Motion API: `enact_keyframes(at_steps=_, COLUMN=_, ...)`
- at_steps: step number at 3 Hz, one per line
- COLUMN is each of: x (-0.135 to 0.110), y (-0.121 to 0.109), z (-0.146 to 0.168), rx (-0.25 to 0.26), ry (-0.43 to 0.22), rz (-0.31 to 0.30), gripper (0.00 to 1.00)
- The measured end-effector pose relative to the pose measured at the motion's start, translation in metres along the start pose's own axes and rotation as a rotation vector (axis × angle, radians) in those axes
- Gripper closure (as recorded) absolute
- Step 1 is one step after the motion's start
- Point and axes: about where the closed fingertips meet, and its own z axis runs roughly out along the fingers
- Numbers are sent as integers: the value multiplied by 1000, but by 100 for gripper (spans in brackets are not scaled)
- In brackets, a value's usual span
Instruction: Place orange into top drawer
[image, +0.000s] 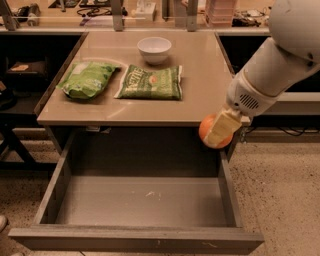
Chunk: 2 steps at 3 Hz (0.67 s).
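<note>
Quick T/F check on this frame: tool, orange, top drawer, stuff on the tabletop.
1. The tool grips the orange just off the table's front right corner. True.
2. The top drawer is shut. False: it is pulled open, with no objects in it.
3. The white bowl stands near the back of the tabletop. True.
4. The green bags lie in the drawer. False: both green bags lie on the tabletop, in front of the bowl.

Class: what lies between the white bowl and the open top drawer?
In the camera view, a green chip bag. The gripper holds the orange above the top drawer.
</note>
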Motion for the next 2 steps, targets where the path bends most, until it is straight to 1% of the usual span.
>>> enact_keyframes(at_steps=1, x=3, y=49, z=31, rx=-122, ry=-23, rz=10, gripper=100)
enact_keyframes(at_steps=2, x=3, y=49, z=31, rx=-122, ry=-23, rz=10, gripper=100)
